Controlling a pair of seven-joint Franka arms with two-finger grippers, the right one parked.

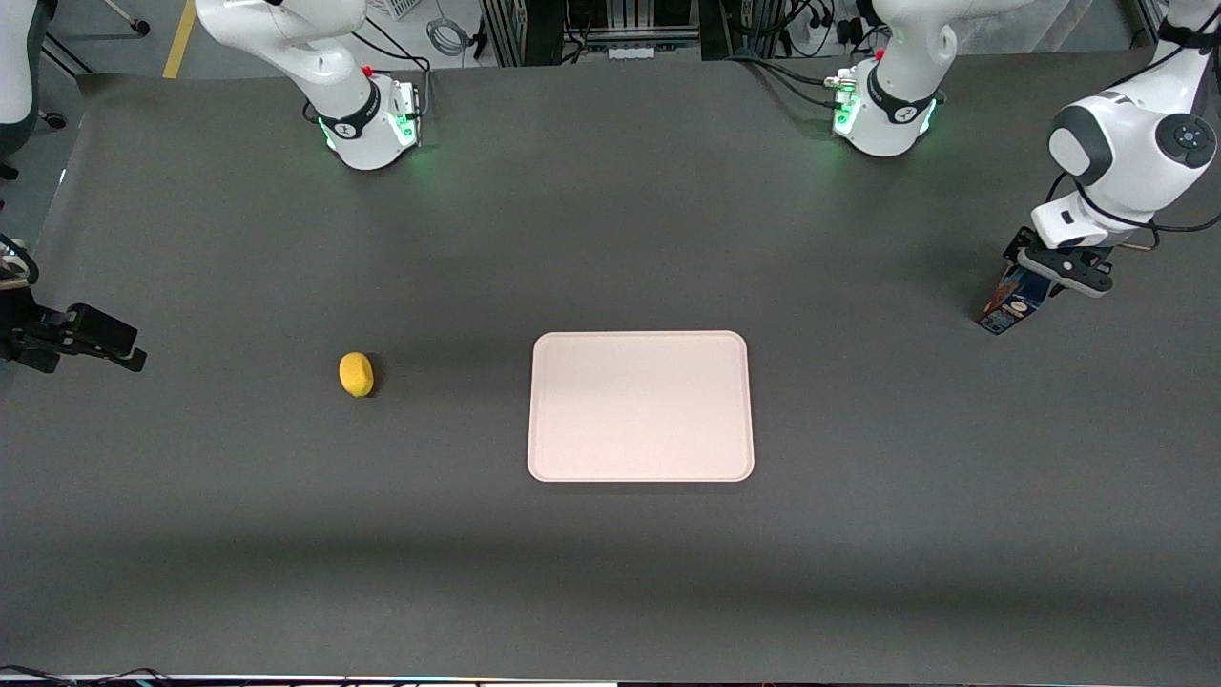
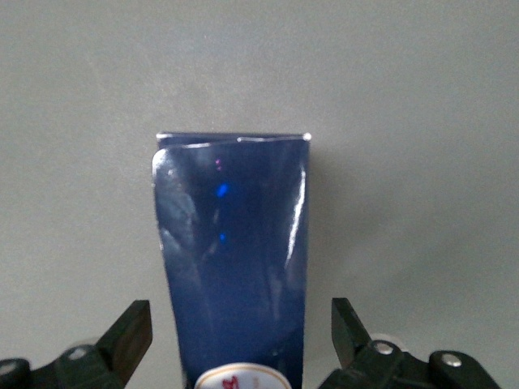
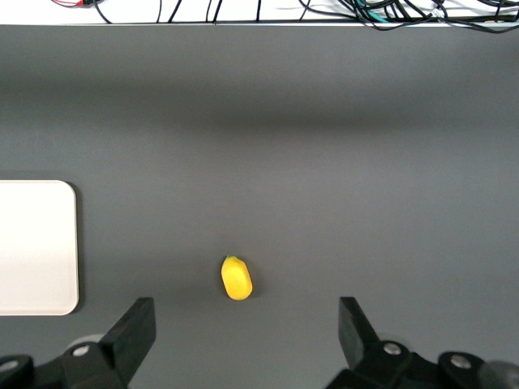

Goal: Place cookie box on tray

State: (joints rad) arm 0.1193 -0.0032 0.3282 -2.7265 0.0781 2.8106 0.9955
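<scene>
Two dark fingers of the left gripper stand one on each side of the cookie box, with a sliver of grey table showing between each fingertip and the box's blue face, so the jaws are spread wider than the box and grip nothing. From the front, the gripper sits at the top of the cookie box, which leans on the table at the working arm's end; whether the box's upper end touches the gripper there is hard to tell. A round white logo shows at the box's end nearest the wrist camera.

The tray lies flat near the middle of the table, well apart from the box and nearer the front camera than it. Dark bare tabletop runs between the box and the tray. A small yellow lump rests toward the parked arm's end, apart from the tray's edge.
</scene>
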